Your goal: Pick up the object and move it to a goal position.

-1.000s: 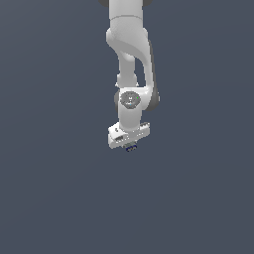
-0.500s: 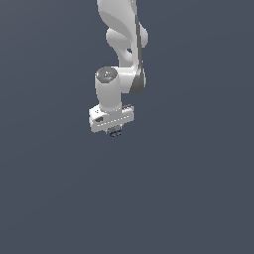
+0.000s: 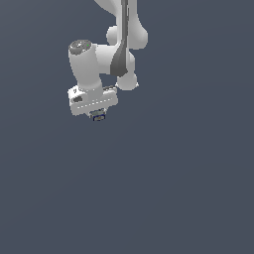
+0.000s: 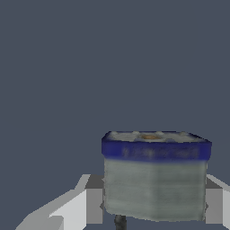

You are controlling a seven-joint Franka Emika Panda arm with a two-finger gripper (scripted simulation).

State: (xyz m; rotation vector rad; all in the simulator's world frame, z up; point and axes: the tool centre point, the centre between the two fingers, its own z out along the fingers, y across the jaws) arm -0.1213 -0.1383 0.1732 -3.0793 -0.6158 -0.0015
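The object (image 3: pixel 98 116) is a tiny blocky grey item with a dark-blue band, tucked under the white gripper (image 3: pixel 97 115) in the exterior view. In the wrist view the object (image 4: pixel 155 175) fills the space between the two fingers (image 4: pixel 92 204), grey body below a blue rim, with a thin dark stem (image 4: pixel 119 222) at its base. The gripper is shut on it and holds it in the air, up in the exterior view's left part.
The white arm (image 3: pixel 119 44) reaches down from the top of the exterior view. A plain dark grey-blue surface (image 3: pixel 173 188) lies behind and below it.
The gripper has carried the object up and toward the exterior view's left, and the wrist has turned. The grip on the object is unchanged.
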